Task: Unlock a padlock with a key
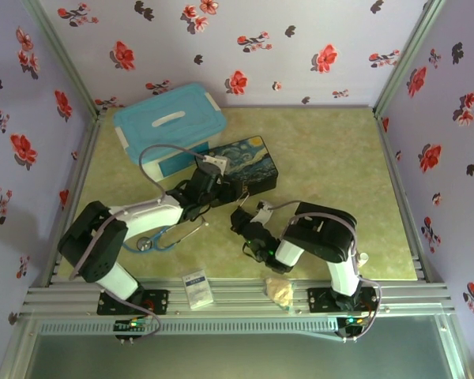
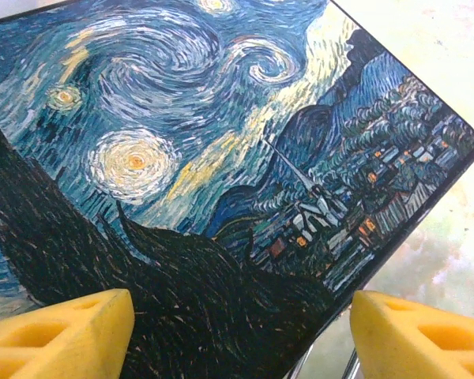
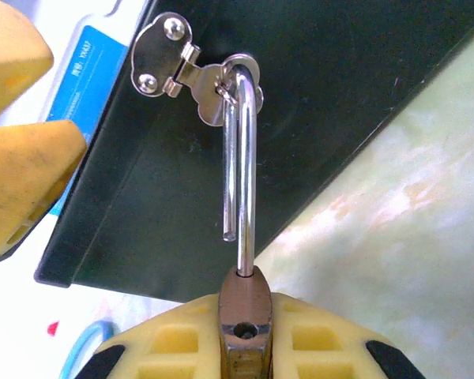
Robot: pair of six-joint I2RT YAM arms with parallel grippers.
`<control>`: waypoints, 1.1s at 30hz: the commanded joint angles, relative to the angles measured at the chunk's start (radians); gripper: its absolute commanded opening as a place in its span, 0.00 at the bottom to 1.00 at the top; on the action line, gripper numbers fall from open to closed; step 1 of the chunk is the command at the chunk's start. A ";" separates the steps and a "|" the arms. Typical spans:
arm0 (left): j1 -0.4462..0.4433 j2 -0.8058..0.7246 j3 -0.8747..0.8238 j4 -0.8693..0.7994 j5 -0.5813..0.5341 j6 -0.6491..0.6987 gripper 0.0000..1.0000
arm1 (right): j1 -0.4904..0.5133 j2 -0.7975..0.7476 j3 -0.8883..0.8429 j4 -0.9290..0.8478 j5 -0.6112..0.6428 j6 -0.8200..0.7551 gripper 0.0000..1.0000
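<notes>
The padlock (image 3: 246, 304) has a brass body clamped between the yellow pads of my right gripper (image 3: 246, 347), which is shut on it. Its silver shackle (image 3: 245, 158) stands open: one leg sits in the body, the other ends free, and the bend hooks through the metal hasp (image 3: 170, 51) on the dark-blue painted box (image 1: 241, 162). My left gripper (image 2: 241, 316) is open, its yellow fingers (image 2: 59, 332) spread wide over the box lid (image 2: 221, 158) near a corner. The left fingers (image 3: 24, 174) also appear beside the box. The key is out of view.
A light-blue lidded container (image 1: 170, 118) sits behind the box. A stethoscope (image 1: 154, 241) lies under the left arm, a white card (image 1: 196, 288) and a yellowish object (image 1: 280, 290) rest at the near edge. Open mat lies to the right.
</notes>
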 commanded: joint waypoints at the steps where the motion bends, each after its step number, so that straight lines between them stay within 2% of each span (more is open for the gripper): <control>1: 0.039 -0.066 0.058 -0.164 0.016 -0.113 0.78 | 0.010 0.038 0.006 0.128 0.128 0.013 0.00; 4: 0.072 -0.121 0.063 -0.149 0.018 -0.163 0.83 | 0.010 0.060 0.006 0.127 0.142 0.045 0.00; 9: 0.124 -0.146 0.034 -0.153 0.030 -0.216 0.84 | 0.012 0.065 -0.010 0.127 0.146 0.053 0.00; 15: 0.148 -0.051 -0.065 -0.049 0.034 -0.335 0.84 | 0.028 0.062 -0.014 0.127 0.129 0.029 0.00; 18: 0.150 0.028 -0.073 -0.010 0.035 -0.368 0.84 | 0.029 0.087 -0.016 0.129 0.125 0.080 0.00; 23: 0.147 0.101 -0.097 -0.007 -0.024 -0.357 0.78 | 0.030 0.105 0.010 0.128 0.106 0.073 0.00; 27: 0.148 0.141 -0.112 0.000 -0.024 -0.334 0.66 | 0.029 0.133 0.028 0.130 0.147 0.112 0.00; 33: 0.150 0.157 -0.133 0.003 -0.025 -0.304 0.57 | 0.028 0.132 0.051 0.130 0.223 0.085 0.00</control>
